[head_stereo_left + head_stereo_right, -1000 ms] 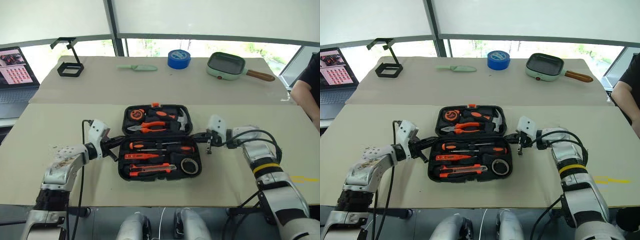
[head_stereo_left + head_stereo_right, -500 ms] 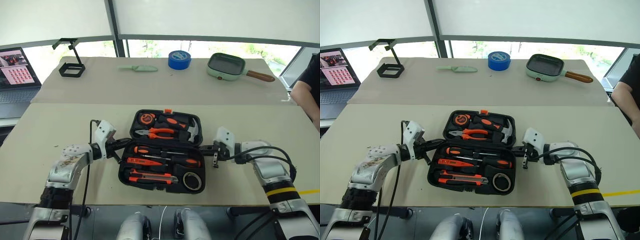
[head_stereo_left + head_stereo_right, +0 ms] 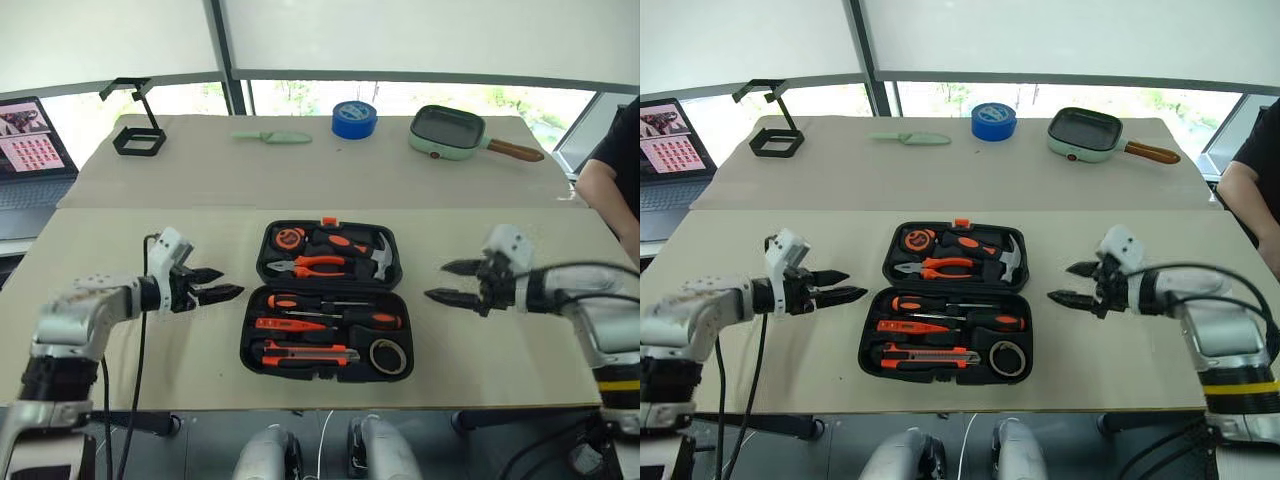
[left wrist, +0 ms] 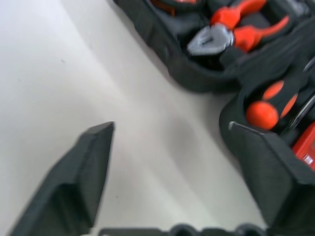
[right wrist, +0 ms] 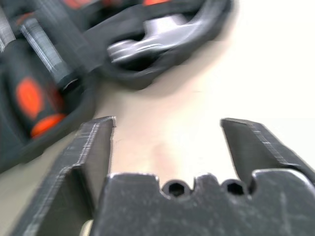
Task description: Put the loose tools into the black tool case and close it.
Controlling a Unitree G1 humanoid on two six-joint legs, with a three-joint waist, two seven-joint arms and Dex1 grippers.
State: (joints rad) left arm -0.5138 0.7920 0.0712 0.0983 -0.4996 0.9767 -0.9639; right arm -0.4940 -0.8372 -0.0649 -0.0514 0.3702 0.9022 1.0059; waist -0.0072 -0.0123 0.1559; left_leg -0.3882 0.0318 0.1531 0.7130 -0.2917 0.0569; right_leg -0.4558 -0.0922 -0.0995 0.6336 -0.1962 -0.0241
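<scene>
Case [image 3: 322, 305], lying open and filled with tools near the front of the table [image 3: 130, 380], is flanked by the left gripper [image 3: 212, 285] and right gripper [image 3: 450, 282], both spread and empty; its stiff, light lid is probably best taken at the far latch edge.

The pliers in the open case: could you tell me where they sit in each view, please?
Left eye: pliers in the case's far half, centre.
Right eye: pliers in the same far half.
Left wrist: pliers beyond the fingers.
Right wrist: cannot tell.
Shared landmark: the case.
</scene>
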